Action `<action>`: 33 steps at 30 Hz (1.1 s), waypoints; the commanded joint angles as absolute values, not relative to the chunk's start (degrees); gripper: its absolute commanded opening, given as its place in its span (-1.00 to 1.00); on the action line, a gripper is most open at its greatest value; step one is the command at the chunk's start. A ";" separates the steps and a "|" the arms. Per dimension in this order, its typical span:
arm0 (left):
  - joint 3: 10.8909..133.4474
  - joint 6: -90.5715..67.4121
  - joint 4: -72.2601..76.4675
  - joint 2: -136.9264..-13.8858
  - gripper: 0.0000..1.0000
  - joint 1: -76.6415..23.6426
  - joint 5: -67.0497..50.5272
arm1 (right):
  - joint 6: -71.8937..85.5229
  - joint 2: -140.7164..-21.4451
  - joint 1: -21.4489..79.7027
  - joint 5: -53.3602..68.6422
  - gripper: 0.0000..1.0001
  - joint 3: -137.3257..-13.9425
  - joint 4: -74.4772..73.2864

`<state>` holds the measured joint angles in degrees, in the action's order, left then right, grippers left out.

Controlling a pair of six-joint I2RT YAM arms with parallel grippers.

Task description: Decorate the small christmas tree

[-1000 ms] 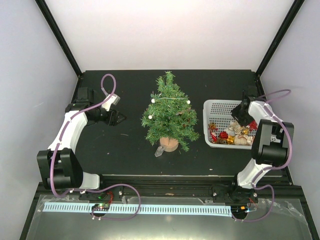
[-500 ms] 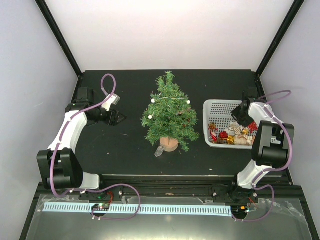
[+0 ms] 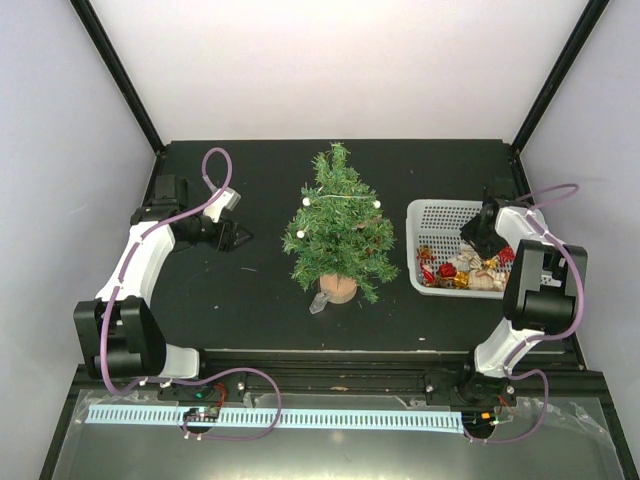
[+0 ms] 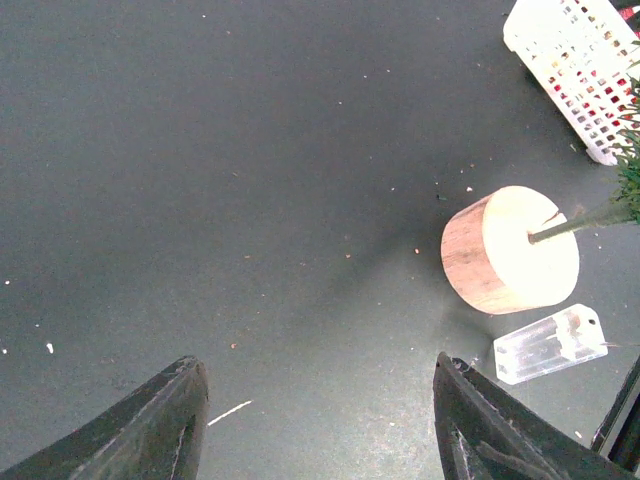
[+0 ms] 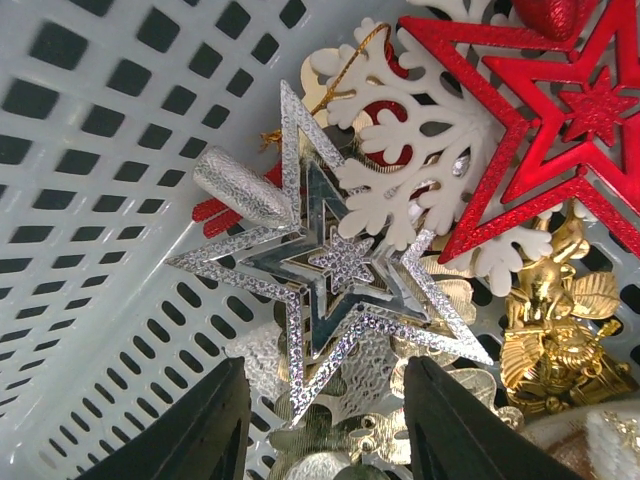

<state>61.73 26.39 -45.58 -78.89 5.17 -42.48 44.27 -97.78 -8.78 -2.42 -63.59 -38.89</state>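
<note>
The small christmas tree (image 3: 338, 225) stands mid-table on its round wooden base (image 4: 510, 250), with a few white balls on its branches. My left gripper (image 3: 240, 238) hovers left of the tree, open over bare table (image 4: 320, 400). My right gripper (image 3: 481, 240) reaches down into the white basket (image 3: 435, 207). It is open (image 5: 325, 400), and a lower point of a silver glitter star (image 5: 330, 260) lies between its fingers without being pinched. A white snowflake (image 5: 430, 170), a red star (image 5: 540, 110) and a gold ornament (image 5: 555, 330) lie around the silver star.
A small clear plastic piece (image 4: 550, 343) lies on the table beside the tree's base. The basket (image 4: 580, 70) sits right of the tree, near the table's right edge. Black frame posts stand at the back corners.
The right gripper has shifted slightly toward the near side inside the basket. The left arm and the tree have not moved.
</note>
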 commanded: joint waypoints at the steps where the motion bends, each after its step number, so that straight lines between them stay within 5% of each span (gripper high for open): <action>1: 61.70 27.49 -45.48 -78.38 0.25 5.03 -43.91 | 43.94 -100.11 -9.16 -1.78 -0.11 -63.82 -38.30; 11: 61.24 27.44 -44.84 -78.51 0.25 5.07 -43.69 | 43.68 -104.26 -9.14 -0.70 -0.15 -65.29 -38.04; 24: 61.26 27.82 -44.74 -78.63 0.25 5.02 -43.88 | 43.93 -102.73 -9.17 -2.93 -0.59 -65.30 -38.76; 33: 61.35 27.86 -44.91 -78.30 0.25 5.03 -44.00 | 44.01 -98.84 -9.14 -4.86 -0.68 -64.89 -39.90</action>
<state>60.80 26.87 -45.43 -78.89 5.17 -42.50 43.86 -102.17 -8.80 -2.85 -64.71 -39.38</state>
